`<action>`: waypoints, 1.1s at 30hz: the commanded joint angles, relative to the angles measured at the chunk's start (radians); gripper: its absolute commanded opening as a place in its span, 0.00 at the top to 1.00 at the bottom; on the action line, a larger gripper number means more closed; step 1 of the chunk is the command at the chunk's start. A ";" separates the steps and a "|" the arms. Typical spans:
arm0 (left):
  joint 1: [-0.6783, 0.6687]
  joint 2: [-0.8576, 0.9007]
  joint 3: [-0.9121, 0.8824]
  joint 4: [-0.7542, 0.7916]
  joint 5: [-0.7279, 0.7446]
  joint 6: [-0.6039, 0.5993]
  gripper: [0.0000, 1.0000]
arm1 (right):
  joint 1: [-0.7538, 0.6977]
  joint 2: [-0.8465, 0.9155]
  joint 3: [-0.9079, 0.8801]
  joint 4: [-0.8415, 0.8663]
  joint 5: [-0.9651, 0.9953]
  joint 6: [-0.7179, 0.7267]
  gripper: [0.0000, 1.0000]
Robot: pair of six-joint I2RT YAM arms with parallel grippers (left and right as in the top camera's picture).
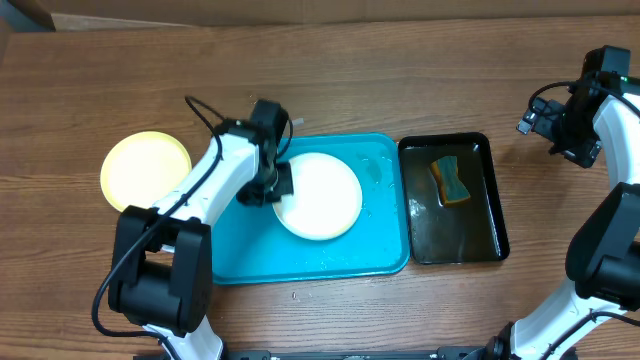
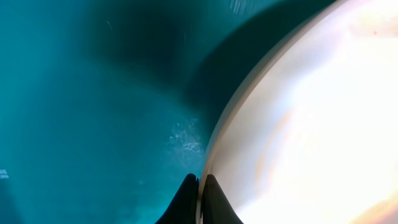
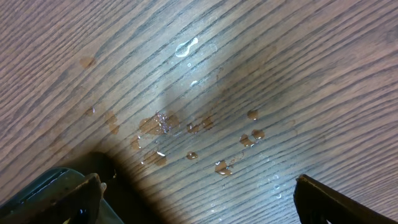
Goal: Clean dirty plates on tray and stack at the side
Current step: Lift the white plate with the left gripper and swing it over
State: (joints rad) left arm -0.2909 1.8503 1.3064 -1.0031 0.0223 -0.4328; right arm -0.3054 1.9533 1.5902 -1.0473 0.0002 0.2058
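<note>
While the right jaws hang wide apart above the wooden surface [image 3: 261,68] at the far right, over a scatter of water droplets [image 3: 199,134], the left jaws are pinched narrow on the left rim of the round white plate [image 1: 325,200], the rim running up between the two fingertips [image 2: 186,202]. That plate lies mid-way along the large turquoise rectangular plastic tray [image 1: 250,255]. A round pale yellow plate [image 1: 146,170] rests on the surface left of the tray, well apart from both jaws. Right of the tray, a glossy black rectangular tray [image 1: 460,238] holds a yellow-and-blue sponge [image 1: 451,180].
</note>
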 commanded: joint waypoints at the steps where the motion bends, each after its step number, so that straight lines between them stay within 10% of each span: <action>1: 0.004 -0.008 0.136 -0.046 -0.074 0.049 0.96 | -0.001 -0.014 0.020 0.006 -0.001 0.004 0.00; 16: -0.134 -0.012 0.467 -0.137 -0.087 0.067 0.96 | -0.001 -0.014 0.020 0.006 -0.001 0.004 0.00; 33: -0.750 -0.010 0.467 0.124 -1.054 0.101 0.96 | -0.001 -0.014 0.020 0.006 -0.001 0.004 0.00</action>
State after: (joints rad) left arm -0.9554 1.8503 1.7477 -0.9100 -0.6754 -0.3840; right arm -0.3050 1.9533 1.5902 -1.0470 0.0002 0.2058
